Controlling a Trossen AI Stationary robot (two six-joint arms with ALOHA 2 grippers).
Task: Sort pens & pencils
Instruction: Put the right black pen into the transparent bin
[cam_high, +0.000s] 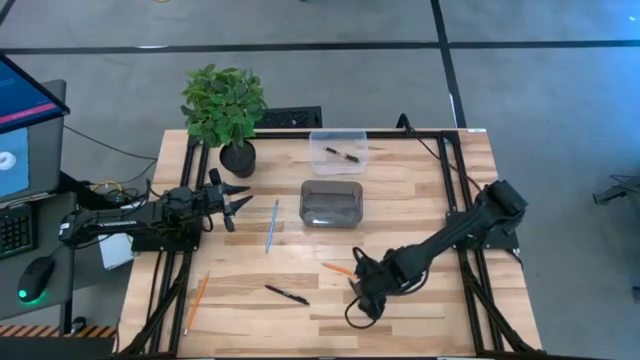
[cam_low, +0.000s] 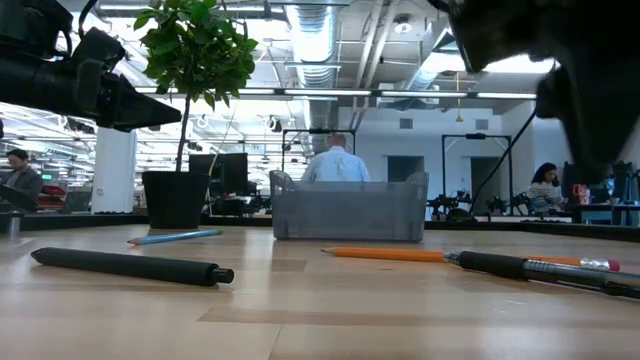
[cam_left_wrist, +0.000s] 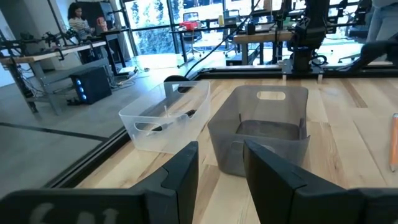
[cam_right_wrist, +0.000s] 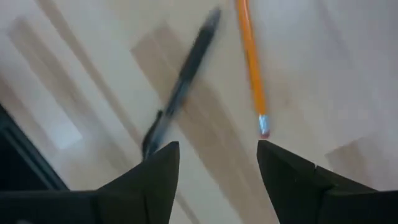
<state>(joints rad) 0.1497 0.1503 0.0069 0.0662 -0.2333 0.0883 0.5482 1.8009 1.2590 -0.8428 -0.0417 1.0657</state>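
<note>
Right gripper (cam_right_wrist: 217, 171) hangs low over the desk (cam_high: 420, 210) with its fingers (cam_right_wrist: 155, 174) spread open. A black pen (cam_right_wrist: 180, 87) and an orange pencil (cam_right_wrist: 250, 62) lie just ahead of the tips, side by side, neither touched. Left gripper (cam_left_wrist: 221, 168) waits, fingers apart and empty, facing the two bins (cam_left_wrist: 261, 130).

No readable text, label, brand, number or sign found in any view. Monitor (cam_high: 20, 130) at far left of high view showed only coloured shapes, no legible characters. Pens, pencils and both bins carried no legible markings.
</note>
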